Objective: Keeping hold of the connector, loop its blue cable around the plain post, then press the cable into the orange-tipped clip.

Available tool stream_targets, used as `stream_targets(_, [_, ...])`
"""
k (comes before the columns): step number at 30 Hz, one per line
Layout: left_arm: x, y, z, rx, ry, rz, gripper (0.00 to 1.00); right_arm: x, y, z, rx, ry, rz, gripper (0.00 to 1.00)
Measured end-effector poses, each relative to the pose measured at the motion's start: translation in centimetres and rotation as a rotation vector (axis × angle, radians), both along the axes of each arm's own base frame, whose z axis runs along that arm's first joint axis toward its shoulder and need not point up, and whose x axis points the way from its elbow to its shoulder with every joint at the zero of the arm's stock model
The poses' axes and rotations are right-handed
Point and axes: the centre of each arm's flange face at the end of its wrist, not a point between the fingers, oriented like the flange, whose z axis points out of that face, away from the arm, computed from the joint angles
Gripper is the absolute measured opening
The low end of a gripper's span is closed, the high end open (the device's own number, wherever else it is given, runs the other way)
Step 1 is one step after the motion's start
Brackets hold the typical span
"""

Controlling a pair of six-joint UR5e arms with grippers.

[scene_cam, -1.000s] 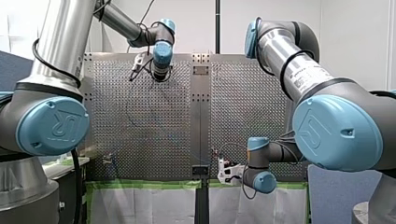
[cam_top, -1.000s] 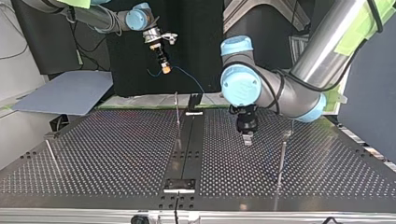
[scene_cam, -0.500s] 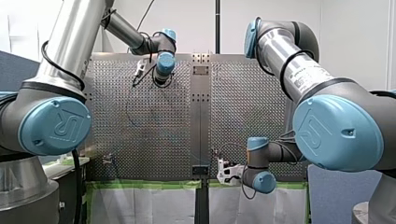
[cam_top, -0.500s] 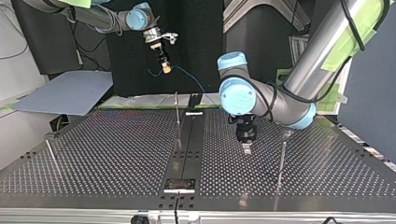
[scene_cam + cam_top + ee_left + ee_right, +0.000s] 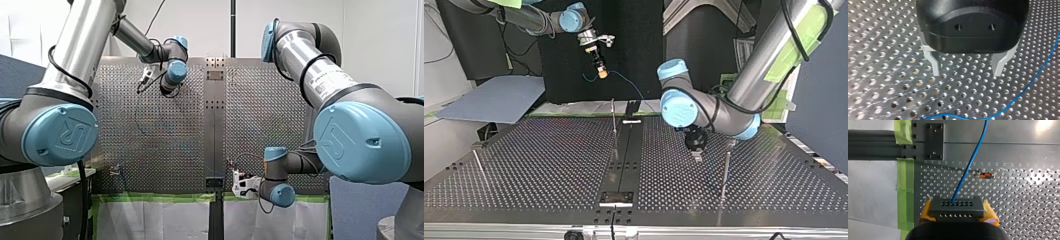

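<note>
My right gripper [image 5: 957, 213], with yellow pads, is shut on a dark grey connector [image 5: 956, 204], held in the air past the table's edge at the top view's back [image 5: 600, 73]. Its blue cable [image 5: 971, 162] runs from the connector out over the perforated plate. The orange-tipped clip [image 5: 985, 175] stands ahead of that gripper, beside the cable. My left gripper [image 5: 967, 72] hangs open just above the plate, nothing between its metal fingers [image 5: 935, 65]. A loop of the blue cable [image 5: 1024, 91] lies beside and ahead of it. In the top view it [image 5: 697, 156] is close to a thin plain post [image 5: 725, 170].
Another thin post [image 5: 478, 164] stands at the top view's left. A dark rail [image 5: 624, 150] with bolted plates runs down the table's middle. Green tape [image 5: 905, 192] lines the table's edge near my right gripper. A grey board [image 5: 494, 105] lies off the table's back left.
My left gripper has moved toward the top view's right, nearer the plain post, and its wrist has tilted. My right arm has held still with the connector.
</note>
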Motion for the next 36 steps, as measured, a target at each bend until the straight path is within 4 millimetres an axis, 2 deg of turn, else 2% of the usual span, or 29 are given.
stream_targets(12, [1.9, 0.3, -6.1, 0.068, 0.121, 0.043, 1.0, 0.0, 0.0, 0.0, 0.001, -0.001, 0.0, 0.0])
stream_targets(16, [3.0, 1.3, -8.1, 0.068, 0.137, 0.075, 1.0, 0.1, 0.0, 0.0, 0.001, -0.001, 0.001, 0.0])
stream_targets(20, [3.4, 1.8, -8.8, 0.064, 0.144, 0.079, 1.0, 0.1, 0.1, 0.0, 0.001, -0.001, 0.002, 0.0])
stream_targets(30, [4.1, 2.1, -9.1, 0.033, 0.13, 0.065, 1.0, 0.3, 0.3, 0.0, 0.0, -0.001, 0.006, 0.0])
stream_targets(36, [4.7, 1.3, -10.9, 0.027, 0.155, 0.042, 1.0, 0.4, 0.4, 0.0, 0.001, -0.001, 0.009, 0.0])
